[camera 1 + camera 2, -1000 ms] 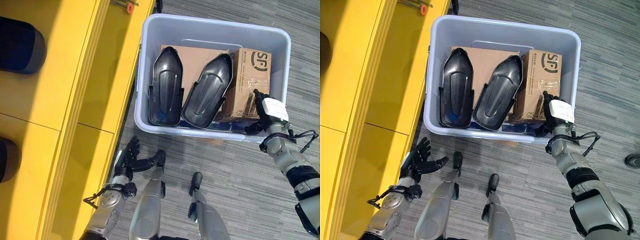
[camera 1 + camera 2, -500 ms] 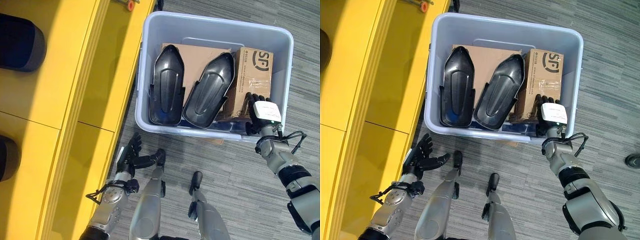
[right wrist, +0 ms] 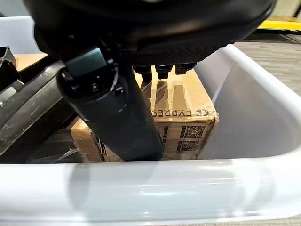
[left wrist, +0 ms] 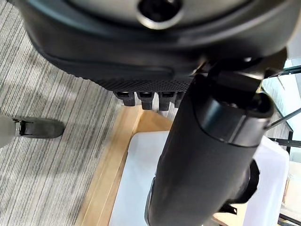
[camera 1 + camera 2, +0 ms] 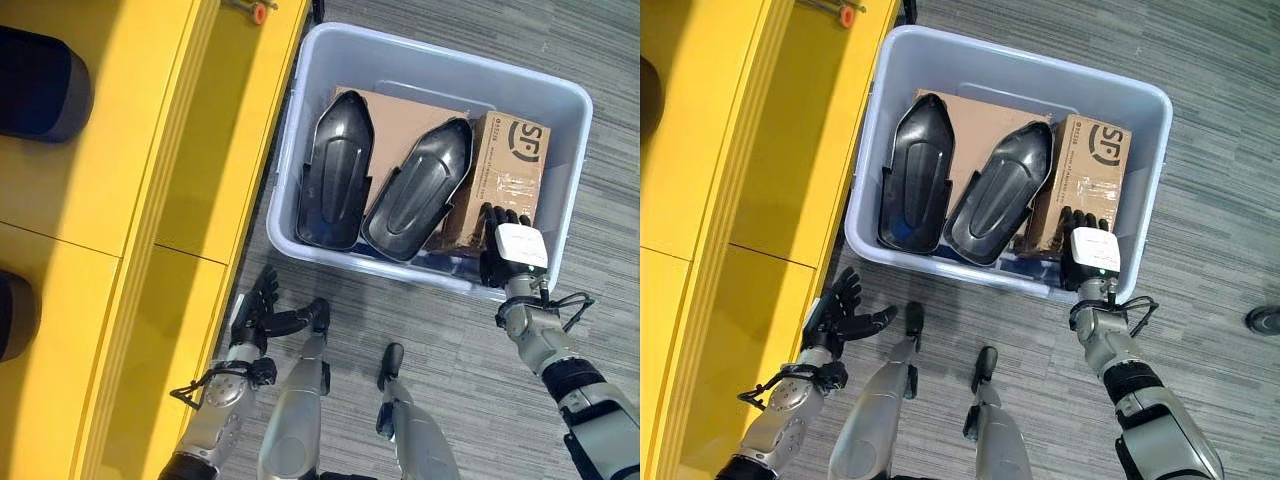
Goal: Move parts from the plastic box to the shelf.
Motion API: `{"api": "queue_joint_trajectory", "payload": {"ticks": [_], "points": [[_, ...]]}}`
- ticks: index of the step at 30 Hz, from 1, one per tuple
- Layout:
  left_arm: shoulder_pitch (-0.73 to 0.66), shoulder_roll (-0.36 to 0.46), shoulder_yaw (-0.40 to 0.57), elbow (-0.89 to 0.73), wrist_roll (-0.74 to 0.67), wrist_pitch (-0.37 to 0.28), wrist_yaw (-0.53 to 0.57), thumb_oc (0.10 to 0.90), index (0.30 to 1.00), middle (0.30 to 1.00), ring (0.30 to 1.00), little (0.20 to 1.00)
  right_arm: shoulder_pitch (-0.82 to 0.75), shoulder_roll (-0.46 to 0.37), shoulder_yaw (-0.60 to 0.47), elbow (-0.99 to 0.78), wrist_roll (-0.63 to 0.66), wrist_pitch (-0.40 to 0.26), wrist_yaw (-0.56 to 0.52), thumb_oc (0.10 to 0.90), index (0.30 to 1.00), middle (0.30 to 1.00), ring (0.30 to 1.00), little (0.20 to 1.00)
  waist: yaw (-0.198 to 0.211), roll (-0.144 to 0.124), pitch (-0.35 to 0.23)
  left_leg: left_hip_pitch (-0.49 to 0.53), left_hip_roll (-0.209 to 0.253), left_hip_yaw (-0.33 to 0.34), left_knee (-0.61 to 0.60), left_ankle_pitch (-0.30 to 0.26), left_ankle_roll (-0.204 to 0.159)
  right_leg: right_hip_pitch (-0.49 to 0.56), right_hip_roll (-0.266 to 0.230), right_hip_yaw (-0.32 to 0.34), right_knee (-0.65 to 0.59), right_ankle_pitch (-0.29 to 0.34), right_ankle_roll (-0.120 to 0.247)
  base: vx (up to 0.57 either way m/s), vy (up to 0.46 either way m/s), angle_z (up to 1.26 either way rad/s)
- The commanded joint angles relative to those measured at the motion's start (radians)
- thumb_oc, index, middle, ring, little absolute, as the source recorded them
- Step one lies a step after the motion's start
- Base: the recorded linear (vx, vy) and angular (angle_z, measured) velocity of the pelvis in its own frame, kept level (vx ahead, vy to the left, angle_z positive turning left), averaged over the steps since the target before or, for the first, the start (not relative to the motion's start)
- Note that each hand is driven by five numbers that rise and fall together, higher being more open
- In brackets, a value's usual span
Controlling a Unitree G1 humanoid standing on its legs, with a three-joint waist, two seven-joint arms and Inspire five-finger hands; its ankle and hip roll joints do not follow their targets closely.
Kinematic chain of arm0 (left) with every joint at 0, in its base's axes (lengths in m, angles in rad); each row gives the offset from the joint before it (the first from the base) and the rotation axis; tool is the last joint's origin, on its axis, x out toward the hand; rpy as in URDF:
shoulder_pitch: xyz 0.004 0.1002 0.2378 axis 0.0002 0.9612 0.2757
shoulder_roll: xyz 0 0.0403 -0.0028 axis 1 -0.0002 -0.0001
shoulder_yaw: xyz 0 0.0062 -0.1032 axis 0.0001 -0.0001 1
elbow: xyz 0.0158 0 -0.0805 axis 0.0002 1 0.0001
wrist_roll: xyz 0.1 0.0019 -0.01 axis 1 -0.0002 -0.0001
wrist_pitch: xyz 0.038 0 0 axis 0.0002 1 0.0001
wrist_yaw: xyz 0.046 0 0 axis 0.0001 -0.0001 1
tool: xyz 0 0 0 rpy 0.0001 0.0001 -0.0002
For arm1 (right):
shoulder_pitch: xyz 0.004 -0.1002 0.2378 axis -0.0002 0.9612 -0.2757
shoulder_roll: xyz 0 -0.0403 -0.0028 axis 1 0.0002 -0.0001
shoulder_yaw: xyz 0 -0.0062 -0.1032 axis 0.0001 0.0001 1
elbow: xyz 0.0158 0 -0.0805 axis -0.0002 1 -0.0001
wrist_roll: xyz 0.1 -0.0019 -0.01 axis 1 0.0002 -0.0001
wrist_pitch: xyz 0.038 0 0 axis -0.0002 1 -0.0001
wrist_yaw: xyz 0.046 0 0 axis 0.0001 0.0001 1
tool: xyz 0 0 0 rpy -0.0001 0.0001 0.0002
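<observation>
A grey plastic box [image 5: 430, 62] stands on the carpet with two long black shell-shaped parts lying side by side in it, one on the left [image 5: 333, 170] and one on the right [image 5: 418, 190]. A brown cardboard carton [image 5: 505, 160] lies along the box's right side. My right hand [image 5: 510, 255] hovers over the box's near rim, open, its straight fingers [image 3: 160, 70] reaching over the carton's near end and holding nothing. My left hand [image 5: 262, 310] hangs low beside the yellow shelf [image 5: 120, 180], open with its fingers spread.
A flat sheet of cardboard [image 5: 400, 105] lies under the black parts. Two dark rounded objects [image 5: 40, 85] [image 5: 15, 315] sit on the shelf. A small orange piece [image 5: 258, 14] lies at the shelf's far end. A shoe [image 5: 1262, 320] shows at the right edge.
My right hand has slid left along the box's near rim, from the corner to the carton's near end. The left hand has hardly moved. The box has turned slightly.
</observation>
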Motion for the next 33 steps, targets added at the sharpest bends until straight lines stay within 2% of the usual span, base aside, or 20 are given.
{"api": "queue_joint_trajectory", "payload": {"ticks": [1,8,13,18,20,22,23,28,29,33], "points": [[0.031,-0.002,0.034,-0.077,0.003,-0.075,0.016,0.9,1.0,1.0,1.0,1.0,0.121,0.002,0.032,-0.043,-0.007,-0.016,0.007,0.9,1.0,1.0,1.0,1.0,-0.027,0.009,-0.013,-0.099,0.092,0.003,0.084,0.006,-0.086,0.005,-0.066,-0.043,0.138,-0.121,0.019,0.0,0.0,0.0],[0.041,0.001,0.045,-0.082,0.006,-0.076,0.027,0.9,1.0,1.0,1.0,1.0,0.164,0.028,0.024,-0.098,-0.012,-0.028,-0.004,0.9,1.0,1.0,1.0,1.0,-0.031,0.004,-0.013,-0.101,0.091,0.002,0.085,0.005,-0.086,0.014,-0.064,-0.047,0.131,-0.123,0.019,0.0,0.0,0.0],[0.045,0.005,0.05,-0.083,0.008,-0.074,0.026,0.9,1.0,1.0,1.0,1.0,0.158,0.011,0.014,-0.124,-0.031,-0.018,-0.011,0.9,1.0,1.0,1.0,1.0,-0.033,0.004,-0.013,-0.101,0.091,0.003,0.086,0.004,-0.088,0.014,-0.063,-0.047,0.13,-0.125,0.019,0.0,0.0,0.0],[0.052,0.008,0.06,-0.09,0.014,-0.07,0.029,0.9,1.0,1.0,1.0,1.0,0.18,-0.056,-0.082,-0.287,-0.032,-0.017,-0.046,0.9,1.0,1.0,1.0,1.0,-0.04,-0.003,-0.013,-0.103,0.091,0.004,0.087,0.002,-0.088,0.016,-0.064,-0.044,0.127,-0.123,0.019,0.0,0.0,0.0],[0.053,0.008,0.067,-0.092,0.021,-0.066,0.033,0.9,1.0,1.0,1.0,1.0,0.204,-0.104,-0.162,-0.421,-0.048,-0.02,-0.079,0.9,1.0,1.0,1.0,1.0,-0.049,-0.009,-0.013,-0.104,0.092,0.005,0.089,-0.001,-0.089,0.016,-0.064,-0.042,0.127,-0.123,0.02,0.0,0.0,0.0],[0.052,0.008,0.065,-0.092,0.021,-0.066,0.033,0.9,1.0,1.0,1.0,1.0,0.207,-0.104,-0.164,-0.423,-0.048,-0.02,-0.077,0.9,1.0,1.0,1.0,1.0,-0.048,-0.009,-0.013,-0.104,0.092,0.005,0.089,-0.001,-0.089,0.016,-0.064,-0.042,0.127,-0.123,0.02,0.0,0.0,0.0],[0.055,0.01,0.072,-0.106,0.025,-0.063,0.036,0.9,1.0,1.0,1.0,1.0,0.231,-0.14,-0.237,-0.538,-0.064,-0.027,-0.107,0.9,1.0,1.0,1.0,1.0,-0.054,-0.013,-0.013,-0.103,0.091,0.007,0.09,-0.004,-0.09,0.018,-0.065,-0.041,0.127,-0.124,0.021,0.0,0.0,0.0],[0.058,0.012,0.077,-0.123,0.031,-0.054,0.041,0.9,1.0,1.0,1.0,1.0,0.26,-0.152,-0.309,-0.678,-0.065,-0.043,-0.118,0.9,1.0,1.0,1.0,1.0,-0.061,-0.019,-0.013,-0.103,0.091,0.01,0.092,-0.006,-0.093,0.017,-0.065,-0.039,0.128,-0.126,0.021,0.0,0.0,0.0],[0.06,0.01,0.079,-0.126,0.037,-0.048,0.045,0.9,1.0,1.0,1.0,1.0,0.279,-0.139,-0.331,-0.735,-0.034,-0.062,-0.109,0.9,1.0,1.0,1.0,1.0,-0.064,-0.021,-0.013,-0.103,0.092,0.011,0.093,-0.006,-0.093,0.017,-0.064,-0.037,0.129,-0.127,0.019,0.0,0.0,0.0],[0.067,0.007,0.083,-0.128,0.042,-0.04,0.047,0.9,1.0,1.0,1.0,1.0,0.305,-0.116,-0.341,-0.8,-0.001,-0.088,-0.089,0.9,1.0,1.0,1.0,1.0,-0.067,-0.026,-0.013,-0.103,0.094,0.011,0.092,-0.006,-0.093,0.017,-0.063,-0.036,0.128,-0.128,0.019,0.0,0.0,0.0]]}}
